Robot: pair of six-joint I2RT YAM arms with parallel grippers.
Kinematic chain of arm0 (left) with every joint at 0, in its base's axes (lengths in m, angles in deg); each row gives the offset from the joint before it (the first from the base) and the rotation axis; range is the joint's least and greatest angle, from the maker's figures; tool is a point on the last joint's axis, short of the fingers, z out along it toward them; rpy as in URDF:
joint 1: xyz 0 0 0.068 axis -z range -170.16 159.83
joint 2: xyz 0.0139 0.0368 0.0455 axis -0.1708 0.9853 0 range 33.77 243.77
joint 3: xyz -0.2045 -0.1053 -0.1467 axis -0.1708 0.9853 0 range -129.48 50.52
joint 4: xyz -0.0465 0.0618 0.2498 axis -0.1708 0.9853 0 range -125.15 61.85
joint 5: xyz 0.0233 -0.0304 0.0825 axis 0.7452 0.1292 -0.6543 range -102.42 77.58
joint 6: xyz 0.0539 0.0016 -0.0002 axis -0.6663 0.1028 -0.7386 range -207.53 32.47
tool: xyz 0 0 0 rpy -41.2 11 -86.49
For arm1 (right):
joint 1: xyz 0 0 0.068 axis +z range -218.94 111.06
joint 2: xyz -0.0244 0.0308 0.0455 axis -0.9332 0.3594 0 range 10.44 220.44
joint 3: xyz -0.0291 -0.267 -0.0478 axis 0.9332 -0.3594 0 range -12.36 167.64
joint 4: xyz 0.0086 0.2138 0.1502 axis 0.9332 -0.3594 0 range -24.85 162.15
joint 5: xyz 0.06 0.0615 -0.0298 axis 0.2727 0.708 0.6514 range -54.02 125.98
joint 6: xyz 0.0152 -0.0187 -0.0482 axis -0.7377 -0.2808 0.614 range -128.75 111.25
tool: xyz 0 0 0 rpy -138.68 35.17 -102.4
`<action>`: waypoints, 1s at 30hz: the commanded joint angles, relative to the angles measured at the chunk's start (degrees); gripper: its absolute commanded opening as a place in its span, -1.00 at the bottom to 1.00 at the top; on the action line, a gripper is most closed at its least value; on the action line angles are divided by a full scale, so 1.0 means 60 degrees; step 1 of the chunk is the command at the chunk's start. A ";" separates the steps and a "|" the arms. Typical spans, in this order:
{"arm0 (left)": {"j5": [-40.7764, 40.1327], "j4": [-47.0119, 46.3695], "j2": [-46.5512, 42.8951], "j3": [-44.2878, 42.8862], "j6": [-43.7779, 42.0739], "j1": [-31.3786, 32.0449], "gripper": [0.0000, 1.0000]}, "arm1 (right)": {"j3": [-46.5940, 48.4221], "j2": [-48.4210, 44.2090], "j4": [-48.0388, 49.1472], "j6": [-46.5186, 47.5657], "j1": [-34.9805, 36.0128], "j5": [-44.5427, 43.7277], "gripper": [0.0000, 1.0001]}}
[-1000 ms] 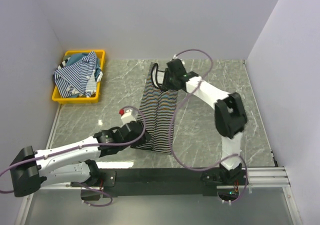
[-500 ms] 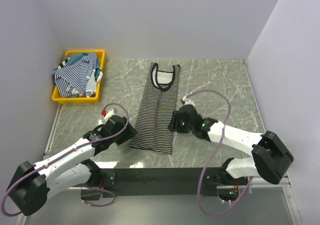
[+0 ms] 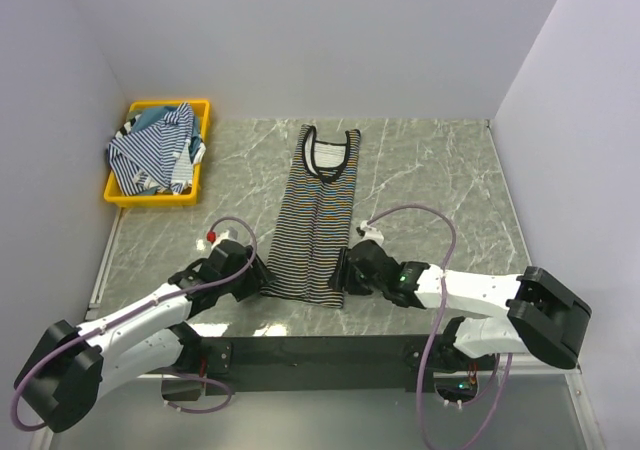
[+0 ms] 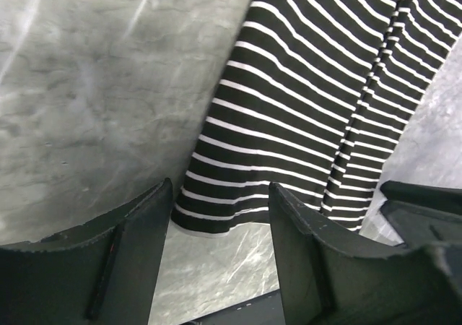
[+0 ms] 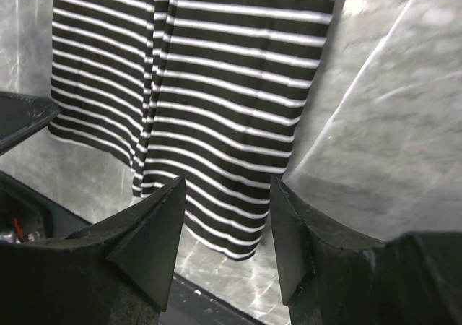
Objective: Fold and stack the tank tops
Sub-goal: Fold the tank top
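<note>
Tank top (image 3: 318,215) hem between end effectors (image 3: 258,273) (image 3: 345,268)

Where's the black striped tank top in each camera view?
Top external: black striped tank top laid flat, centre of the picture.
Left wrist: upper right.
Right wrist: upper left and centre.
Shared landmark: its bottom hem.

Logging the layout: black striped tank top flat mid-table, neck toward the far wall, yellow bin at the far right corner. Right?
No: the top external view shows the yellow bin at the far left corner. The tank top lies as stated.
</note>
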 commanded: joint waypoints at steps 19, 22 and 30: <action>-0.1002 0.1536 -0.0434 0.0038 -0.0114 -0.0014 0.16 | -0.0789 0.0028 0.0138 -0.2036 0.1339 -0.0956 0.18; -0.0989 0.1625 -0.0230 -0.0021 -0.0187 -0.0014 0.15 | -0.0848 0.0087 0.0081 -0.2226 0.1427 -0.1044 0.17; -0.0520 0.0878 0.0151 0.0374 -0.0436 -0.0014 0.06 | -0.1185 -0.0133 -0.0315 -0.2856 0.1779 -0.1542 0.15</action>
